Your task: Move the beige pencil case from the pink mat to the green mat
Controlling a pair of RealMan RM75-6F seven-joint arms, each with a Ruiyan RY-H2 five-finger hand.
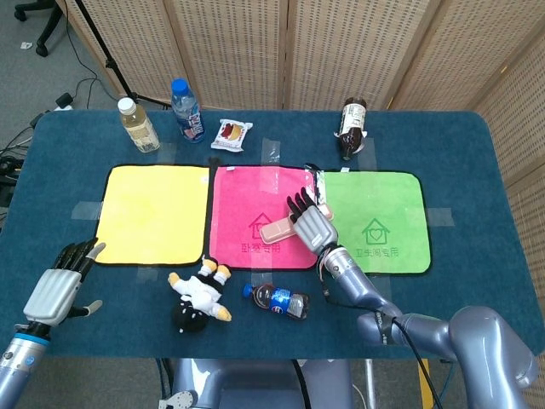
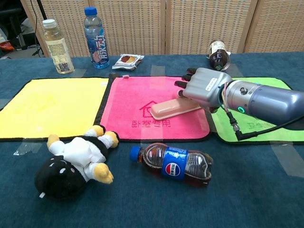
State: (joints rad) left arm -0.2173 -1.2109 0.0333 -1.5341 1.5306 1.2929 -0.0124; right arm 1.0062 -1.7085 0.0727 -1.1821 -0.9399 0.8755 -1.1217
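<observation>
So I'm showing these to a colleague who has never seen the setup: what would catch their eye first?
Probably the three bright mats in a row on the blue table: yellow mat, pink mat and green mat. Next, the right hand pushing the beige pencil case across the pink mat, near its edge toward the green one. In front lie a plush toy and a cola bottle.
</observation>
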